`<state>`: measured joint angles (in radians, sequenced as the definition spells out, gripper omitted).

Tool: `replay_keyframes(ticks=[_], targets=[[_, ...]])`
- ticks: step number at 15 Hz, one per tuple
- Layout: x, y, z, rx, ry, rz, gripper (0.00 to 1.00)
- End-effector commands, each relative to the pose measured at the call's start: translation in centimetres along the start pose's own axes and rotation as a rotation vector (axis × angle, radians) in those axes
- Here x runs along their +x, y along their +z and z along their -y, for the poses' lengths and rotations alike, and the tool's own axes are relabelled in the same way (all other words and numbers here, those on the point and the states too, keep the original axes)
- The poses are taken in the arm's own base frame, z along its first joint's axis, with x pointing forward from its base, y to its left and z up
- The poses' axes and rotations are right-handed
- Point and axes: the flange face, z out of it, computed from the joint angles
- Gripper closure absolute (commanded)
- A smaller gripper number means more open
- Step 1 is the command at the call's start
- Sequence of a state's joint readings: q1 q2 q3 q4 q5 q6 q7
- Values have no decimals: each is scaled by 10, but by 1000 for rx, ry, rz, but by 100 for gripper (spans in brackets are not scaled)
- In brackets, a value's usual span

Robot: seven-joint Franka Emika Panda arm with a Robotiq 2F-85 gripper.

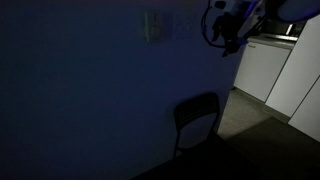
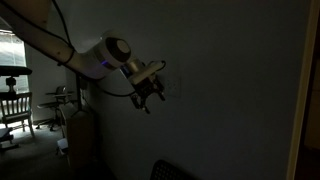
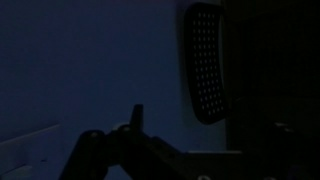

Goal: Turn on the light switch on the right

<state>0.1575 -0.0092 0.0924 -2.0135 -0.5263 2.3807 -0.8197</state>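
Observation:
The room is dark. A pale light switch plate (image 1: 153, 27) sits high on the blue wall in an exterior view. My gripper (image 1: 228, 35) hangs in the air to the right of the plate, apart from it and close to the wall. It also shows in an exterior view (image 2: 148, 98) at the end of the white arm, fingers apart and empty. In the wrist view a dark left finger of the gripper (image 3: 198, 135) stands out against the wall. I cannot make out separate switches on the plate.
A black chair (image 1: 197, 120) with a perforated back (image 3: 205, 60) stands against the wall below the gripper. White kitchen cabinets (image 1: 262, 65) lie beyond the wall's corner. Chairs and a table (image 2: 15, 105) stand by a window.

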Motion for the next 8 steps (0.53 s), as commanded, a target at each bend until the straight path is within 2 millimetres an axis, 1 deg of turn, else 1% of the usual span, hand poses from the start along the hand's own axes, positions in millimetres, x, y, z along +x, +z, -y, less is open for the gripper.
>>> replay_keyframes(ticks=[1, 2, 3, 5, 7, 8], targets=[[-8, 43, -39, 74, -8, -75, 0], [-6, 26, -19, 46, -5, -51, 0], [-8, 36, -27, 61, -1, -61, 0], [-7, 45, -34, 67, 4, -66, 0], [-4, 41, -32, 51, -22, -67, 0], [-1, 40, -34, 42, -25, -84, 0]])
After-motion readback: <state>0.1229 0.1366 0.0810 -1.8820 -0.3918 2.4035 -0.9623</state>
